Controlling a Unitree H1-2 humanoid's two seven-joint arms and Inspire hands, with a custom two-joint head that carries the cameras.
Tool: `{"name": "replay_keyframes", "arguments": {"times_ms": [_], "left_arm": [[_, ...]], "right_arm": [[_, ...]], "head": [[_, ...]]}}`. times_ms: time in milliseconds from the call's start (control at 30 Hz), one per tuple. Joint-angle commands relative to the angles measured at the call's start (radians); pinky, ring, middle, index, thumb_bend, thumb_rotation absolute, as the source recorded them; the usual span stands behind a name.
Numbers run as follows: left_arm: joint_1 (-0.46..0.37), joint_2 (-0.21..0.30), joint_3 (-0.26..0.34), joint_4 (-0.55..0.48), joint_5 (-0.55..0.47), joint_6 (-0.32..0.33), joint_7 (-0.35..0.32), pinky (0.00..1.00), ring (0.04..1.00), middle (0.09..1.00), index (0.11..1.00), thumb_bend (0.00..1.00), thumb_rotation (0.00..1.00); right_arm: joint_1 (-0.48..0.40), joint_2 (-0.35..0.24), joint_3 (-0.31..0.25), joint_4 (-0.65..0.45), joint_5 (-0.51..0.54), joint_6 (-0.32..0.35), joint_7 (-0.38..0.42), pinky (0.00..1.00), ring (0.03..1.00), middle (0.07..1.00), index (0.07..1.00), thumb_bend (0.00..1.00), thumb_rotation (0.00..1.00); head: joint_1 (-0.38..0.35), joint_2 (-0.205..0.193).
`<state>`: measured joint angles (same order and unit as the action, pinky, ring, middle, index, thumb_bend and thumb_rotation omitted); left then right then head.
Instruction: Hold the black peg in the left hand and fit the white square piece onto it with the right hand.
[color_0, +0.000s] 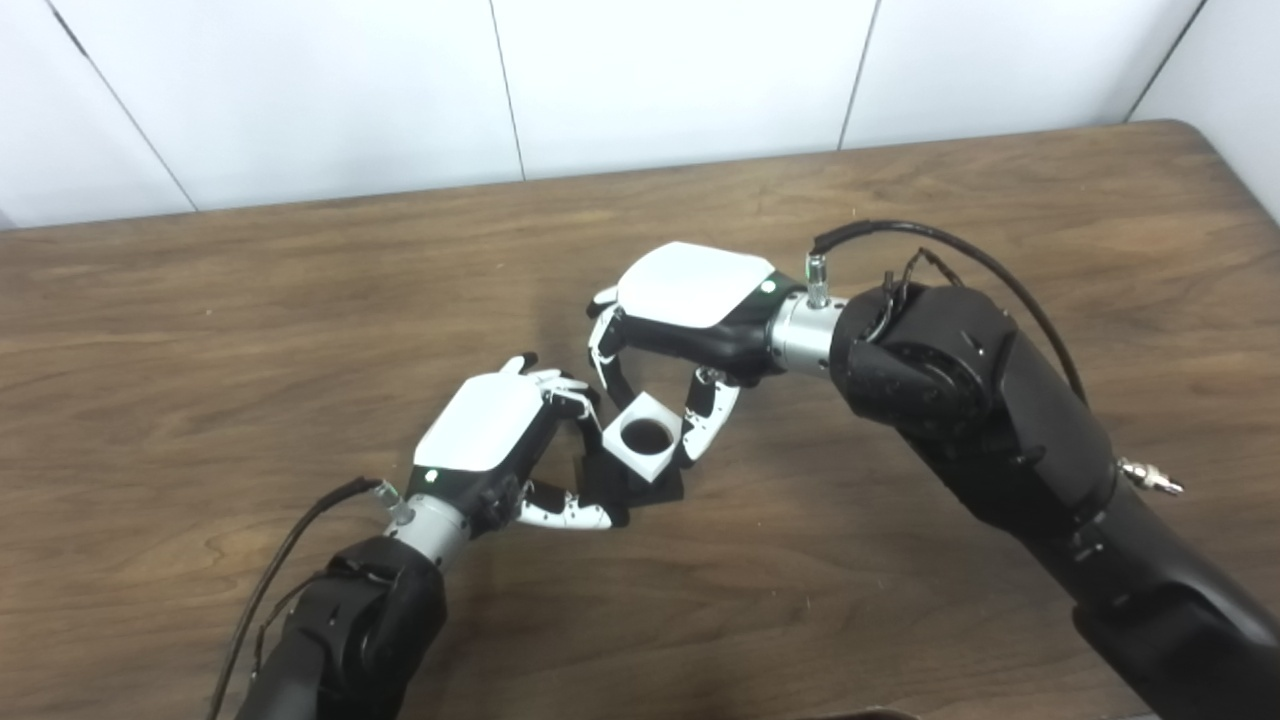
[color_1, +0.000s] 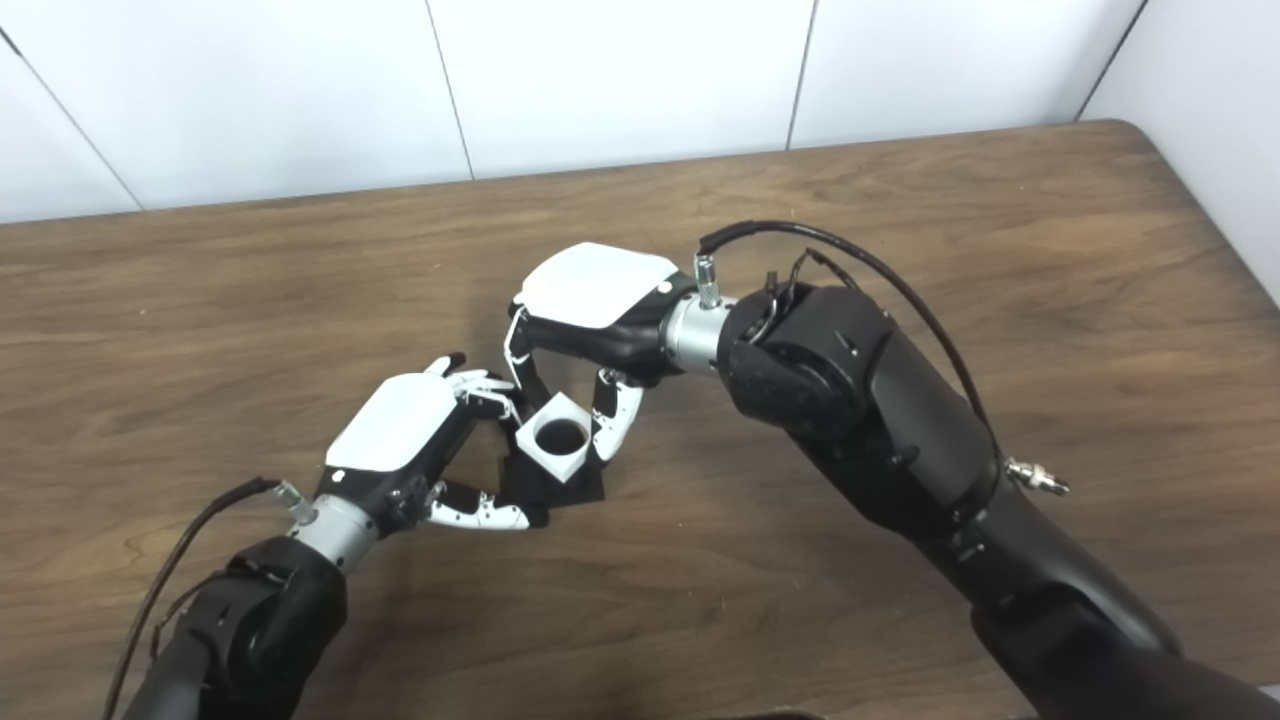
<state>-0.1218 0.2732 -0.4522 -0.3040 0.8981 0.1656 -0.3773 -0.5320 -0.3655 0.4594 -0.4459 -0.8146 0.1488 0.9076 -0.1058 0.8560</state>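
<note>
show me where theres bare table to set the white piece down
Bare wood runs along the far side of the table by the wall, across the left end, and along the near edge between the two arms. It is crowded mid-table, where the left hand and right hand close around the white square piece and the black peg.

no readable text, no labels, no brand marks, no numbers, no signs anywhere in either view, plain unmarked surfaces from upper left of the frame to lower right
</note>
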Motion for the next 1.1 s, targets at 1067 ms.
{"name": "replay_keyframes", "arguments": {"times_ms": [1067], "left_arm": [[0.014, 0.000, -0.033, 0.014, 0.003, 0.015, -0.056, 1.00, 0.881, 0.787, 0.487, 0.52, 0.06]], "right_arm": [[0.008, -0.001, -0.030, 0.000, -0.021, -0.039, -0.064, 0.81, 0.887, 0.755, 0.490, 0.53, 0.15]], "head": [[0.000, 0.000]]}}
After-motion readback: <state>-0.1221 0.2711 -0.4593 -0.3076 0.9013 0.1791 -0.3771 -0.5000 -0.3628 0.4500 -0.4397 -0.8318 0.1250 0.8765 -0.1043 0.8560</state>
